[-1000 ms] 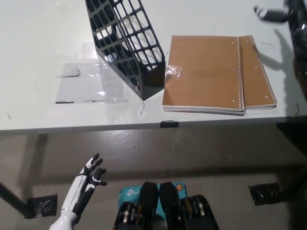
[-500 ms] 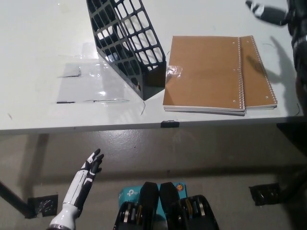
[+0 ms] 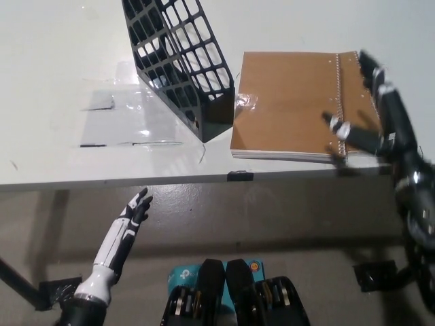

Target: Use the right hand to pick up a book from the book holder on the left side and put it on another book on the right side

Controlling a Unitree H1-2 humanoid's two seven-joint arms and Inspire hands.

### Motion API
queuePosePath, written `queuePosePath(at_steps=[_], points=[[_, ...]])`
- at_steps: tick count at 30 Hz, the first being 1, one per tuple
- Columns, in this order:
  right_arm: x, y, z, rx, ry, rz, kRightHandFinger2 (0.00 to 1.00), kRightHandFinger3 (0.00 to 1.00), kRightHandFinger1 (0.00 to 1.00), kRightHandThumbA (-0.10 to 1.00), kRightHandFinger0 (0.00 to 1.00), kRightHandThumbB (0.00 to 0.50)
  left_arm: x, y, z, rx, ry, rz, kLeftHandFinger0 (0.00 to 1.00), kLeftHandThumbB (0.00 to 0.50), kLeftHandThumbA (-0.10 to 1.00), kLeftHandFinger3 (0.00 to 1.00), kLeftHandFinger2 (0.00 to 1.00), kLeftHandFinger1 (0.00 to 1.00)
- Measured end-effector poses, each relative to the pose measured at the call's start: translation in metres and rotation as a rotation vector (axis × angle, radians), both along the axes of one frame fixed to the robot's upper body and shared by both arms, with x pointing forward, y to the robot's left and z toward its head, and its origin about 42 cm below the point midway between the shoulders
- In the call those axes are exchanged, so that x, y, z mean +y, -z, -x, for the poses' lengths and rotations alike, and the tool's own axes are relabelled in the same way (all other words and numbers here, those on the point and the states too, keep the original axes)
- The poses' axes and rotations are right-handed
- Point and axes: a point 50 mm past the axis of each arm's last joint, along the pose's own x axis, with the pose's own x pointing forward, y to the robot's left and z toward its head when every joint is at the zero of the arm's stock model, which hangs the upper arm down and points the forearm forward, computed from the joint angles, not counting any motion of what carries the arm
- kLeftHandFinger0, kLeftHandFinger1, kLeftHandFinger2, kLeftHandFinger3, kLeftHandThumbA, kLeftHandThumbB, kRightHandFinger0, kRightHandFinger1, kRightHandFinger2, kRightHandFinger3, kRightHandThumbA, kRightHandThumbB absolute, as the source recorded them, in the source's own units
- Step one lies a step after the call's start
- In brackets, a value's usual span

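Nearest to you, the white left hand [image 3: 134, 214] is hanging below the table's front edge at the lower left, over the floor. Its fingers are lying straight and close together, pointing up and to the right, and they are holding nothing and touching nothing. The forearm is slanting up from the bottom left corner.

Further in, the black right hand [image 3: 370, 112] is reaching over the right end of the table [image 3: 54, 61], its arm rising from the bottom right. You are seeing its fingers spread wide: one [image 3: 340, 127] is stretching left across the near right corner of the top book, while others are pointing away along the right edge of the stack. The hand is gripping nothing; whether it is resting on the covers or hovering just above them cannot be told.

Two brown spiral-bound books are lying flat on the right side of the table, stacked. The top book [image 3: 285, 102] is sitting shifted left, so the lower book [image 3: 363, 102] is showing only as a strip along the right.

Just left of the stack, one black mesh book holder [image 3: 178, 61] is standing at an angle, its near corner close beside the top book's left edge, and no book is showing through its mesh.
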Motion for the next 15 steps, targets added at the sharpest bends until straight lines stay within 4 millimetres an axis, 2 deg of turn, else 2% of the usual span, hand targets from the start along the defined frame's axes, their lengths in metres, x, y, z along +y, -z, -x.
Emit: queuePosePath(at_steps=[3,4,7,11,12,13,15], points=[[0.01,0.002,0.027,-0.033,-0.036,-0.023,1.0,1.0,1.0,0.81,1.0,0.216,-0.001,-0.005,-0.005,-0.009,0.012,0.003,1.0,0.327,1.0,1.0,1.0,1.0],[0.013,0.001,0.034,-0.045,-0.047,-0.029,1.0,1.0,1.0,0.76,1.0,0.183,-0.001,-0.006,-0.007,-0.013,0.015,0.003,1.0,0.334,1.0,1.0,1.0,1.0],[0.023,-0.005,0.058,-0.097,-0.081,-0.049,1.0,1.0,1.0,0.74,1.0,0.192,-0.001,-0.01,-0.011,-0.021,0.026,0.003,1.0,0.331,1.0,1.0,1.0,1.0],[0.035,-0.016,0.092,-0.207,-0.118,-0.057,1.0,1.0,1.0,0.73,1.0,0.169,0.005,-0.016,-0.015,-0.026,0.057,0.003,1.0,0.344,1.0,1.0,1.0,1.0],[0.038,-0.012,0.095,-0.214,-0.118,-0.05,1.0,1.0,1.0,0.71,1.0,0.172,0.009,-0.018,-0.017,-0.027,0.067,-0.003,1.0,0.345,1.0,1.0,1.0,1.0],[0.039,-0.006,0.095,-0.211,-0.113,-0.04,1.0,1.0,1.0,0.64,1.0,0.159,0.012,-0.02,-0.017,-0.027,0.075,-0.009,1.0,0.345,1.0,1.0,1.0,1.0],[0.039,0.017,0.088,-0.154,-0.091,-0.022,1.0,1.0,1.0,0.59,1.0,0.152,0.016,-0.022,-0.017,-0.028,0.086,-0.009,1.0,0.345,1.0,1.0,1.0,1.0]])
